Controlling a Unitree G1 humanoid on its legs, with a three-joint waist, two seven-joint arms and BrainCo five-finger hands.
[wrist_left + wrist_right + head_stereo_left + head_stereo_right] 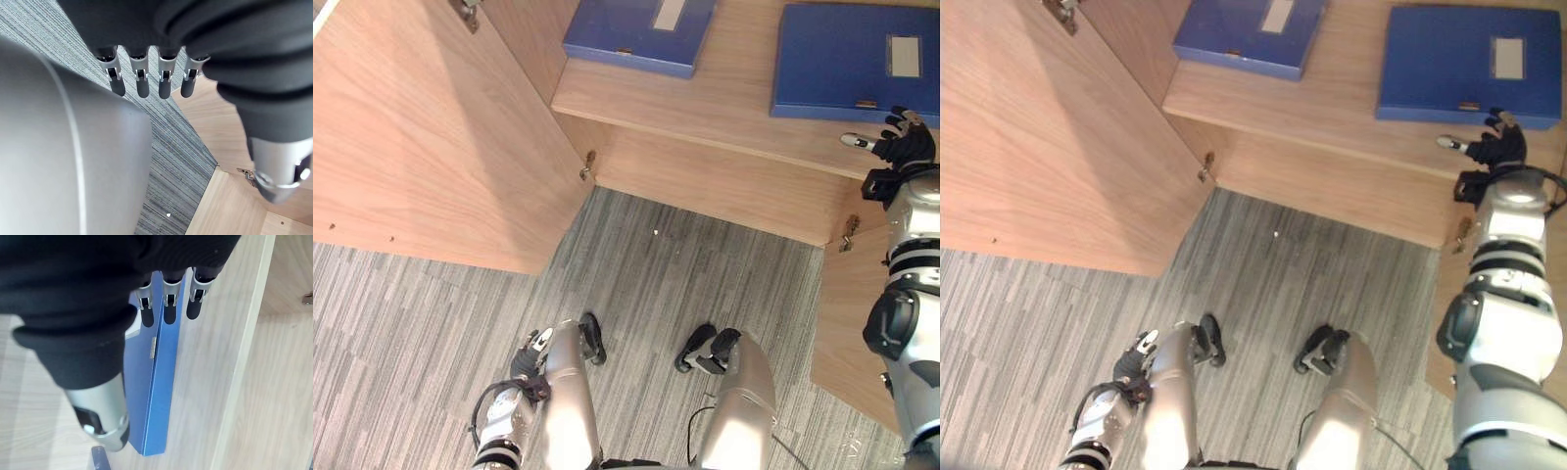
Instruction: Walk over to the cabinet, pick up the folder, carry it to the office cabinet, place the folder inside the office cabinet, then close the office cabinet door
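In the left eye view, the right robot hand [904, 145] is hovering at the front edge of the cabinet shelf [724, 117], its fingers loose and spread, gripping nothing. The folder [842, 59], blue, is lying flat on that shelf just beyond the fingertips; I cannot tell whether they are touching it. A second folder [641, 34] is lying on the same shelf, well apart to the left. The cabinet door [431, 137] is standing open at the left, above the grey carpet [705, 284]. The left robot hand [530, 360] is hanging low at the lower left, over the carpet.

In the right eye view, the right robot hand [1496, 149] is sitting just in front of the folder's [1469, 59] near edge.

In the left wrist view, the left robot hand's fingers [142, 85] are hanging straight in a row, empty, with carpet past them.

In the right wrist view, the right robot hand's fingers [169, 313] are extending loosely over the folder [161, 391], which is lying flat near the shelf's front edge. The thumb [105, 421] is standing apart from the fingers, with nothing pinched between them.
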